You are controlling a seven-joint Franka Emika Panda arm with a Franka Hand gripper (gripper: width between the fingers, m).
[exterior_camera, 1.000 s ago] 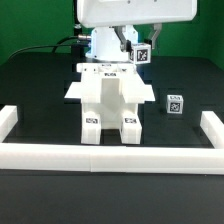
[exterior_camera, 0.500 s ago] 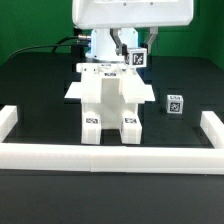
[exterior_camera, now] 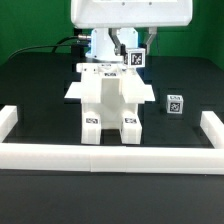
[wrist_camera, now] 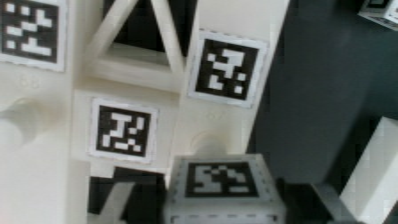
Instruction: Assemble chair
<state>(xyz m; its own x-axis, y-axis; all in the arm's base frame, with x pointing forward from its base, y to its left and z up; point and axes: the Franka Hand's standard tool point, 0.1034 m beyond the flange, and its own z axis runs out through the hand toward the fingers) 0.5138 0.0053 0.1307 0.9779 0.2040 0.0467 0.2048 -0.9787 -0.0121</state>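
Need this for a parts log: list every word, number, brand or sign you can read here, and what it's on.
No words, numbers or brands are readable.
Marker tags only, patterns not text: on the chair, the loose block, and the small part in the gripper.
Wrist view: tags clear, no lettering.

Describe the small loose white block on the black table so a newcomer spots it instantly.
Find the partly built white plastic chair inside the long low white border rail. On the exterior view's right of it, apart, sits the small white tagged block. Unlike the tagged white piece in the gripper, it rests alone on the table.
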